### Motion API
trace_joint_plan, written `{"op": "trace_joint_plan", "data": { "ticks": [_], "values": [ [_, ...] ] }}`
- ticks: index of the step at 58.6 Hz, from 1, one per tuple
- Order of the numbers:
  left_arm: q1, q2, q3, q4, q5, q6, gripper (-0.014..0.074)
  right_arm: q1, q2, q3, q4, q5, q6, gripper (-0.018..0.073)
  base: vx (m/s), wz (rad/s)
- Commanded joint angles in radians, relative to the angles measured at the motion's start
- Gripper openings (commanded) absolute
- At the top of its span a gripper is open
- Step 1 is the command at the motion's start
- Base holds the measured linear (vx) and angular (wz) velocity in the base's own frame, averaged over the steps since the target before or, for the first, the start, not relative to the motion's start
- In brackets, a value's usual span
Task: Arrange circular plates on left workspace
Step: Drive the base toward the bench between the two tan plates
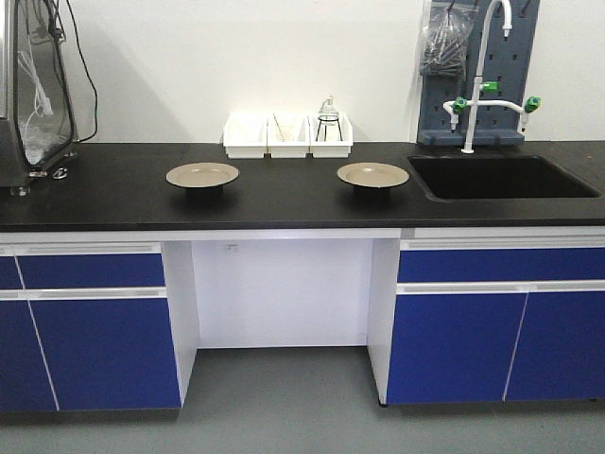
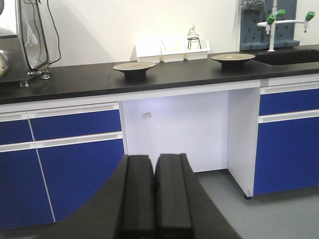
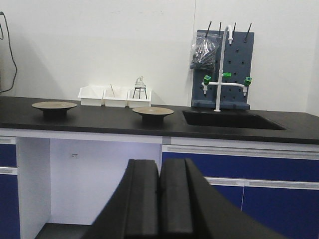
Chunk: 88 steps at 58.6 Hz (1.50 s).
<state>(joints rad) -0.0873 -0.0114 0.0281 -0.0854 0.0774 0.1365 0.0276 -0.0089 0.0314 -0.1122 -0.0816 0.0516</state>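
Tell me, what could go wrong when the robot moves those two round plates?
The right plate sits near the sink; a wrong nudge might tip it in. Both plates look wide and shallow, so the left plate or its twin may slip when picked up. The white bins behind them could get bumped.

white wall (image 1: pixel 189 66), grey floor (image 1: pixel 284 407), blue cabinet doors (image 1: pixel 454 345).
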Motion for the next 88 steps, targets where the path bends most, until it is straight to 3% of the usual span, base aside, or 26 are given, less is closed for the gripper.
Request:
{"op": "trace_joint_plan", "data": {
  "ticks": [1, 46, 88],
  "values": [
    [-0.005, -0.015, 0.012, -0.001, -0.077, -0.009, 0.0002, -0.002, -0.016, 0.005, -0.009, -0.079, -0.004, 0.0000, 0.29, 0.04],
    [-0.005, -0.015, 0.012, -0.001, -0.077, -0.009, 0.0002, -0.002, -0.016, 0.005, -0.009, -0.079, -0.004, 0.0000, 0.38, 0.11],
    [-0.005, -0.015, 0.012, -0.001, -0.077, -0.009, 0.0002, -0.002, -0.016, 0.005, -0.009, -0.079, -0.004, 0.0000, 0.43, -0.11]
  ]
}}
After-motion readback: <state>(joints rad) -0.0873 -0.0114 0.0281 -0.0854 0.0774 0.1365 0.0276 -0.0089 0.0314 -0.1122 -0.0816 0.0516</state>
